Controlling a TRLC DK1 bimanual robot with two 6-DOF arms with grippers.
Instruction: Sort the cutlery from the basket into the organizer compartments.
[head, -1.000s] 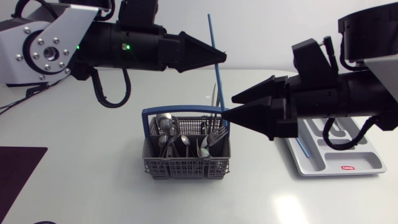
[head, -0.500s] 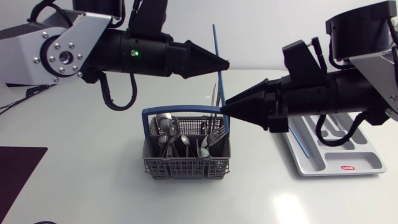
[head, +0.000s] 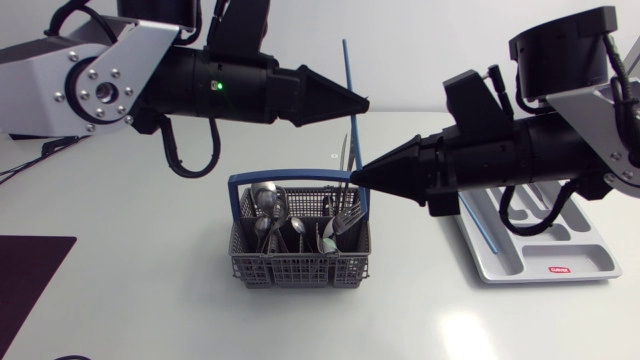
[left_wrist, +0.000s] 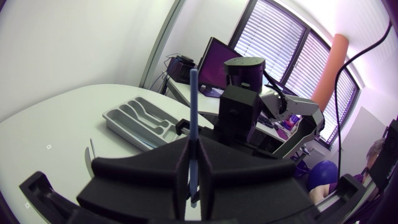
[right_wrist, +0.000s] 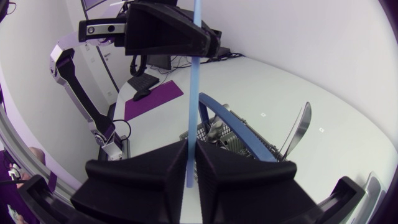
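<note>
Near the frame's centre, the blue stick (head: 347, 65) stands upright over the basket (head: 300, 268). Both pincers hold it tightly, the left pincer (head: 358, 100) higher and the right pincer (head: 360, 176) lower. This is probably a handover, because the right arm is nearer the organizer (head: 520, 272) at lower right.

silver-grey bolted links (head: 95, 85), black wedge-shaped left pincer (head: 360, 100)

I count one basket (head: 300, 270), one organizer tray (head: 588, 255), one dark mat (head: 30, 280), one upright blue stick (head: 350, 140), and seemingly a second blue stick (head: 487, 238) in the tray. The cutlery (head: 270, 195) is too crowded to count.
</note>
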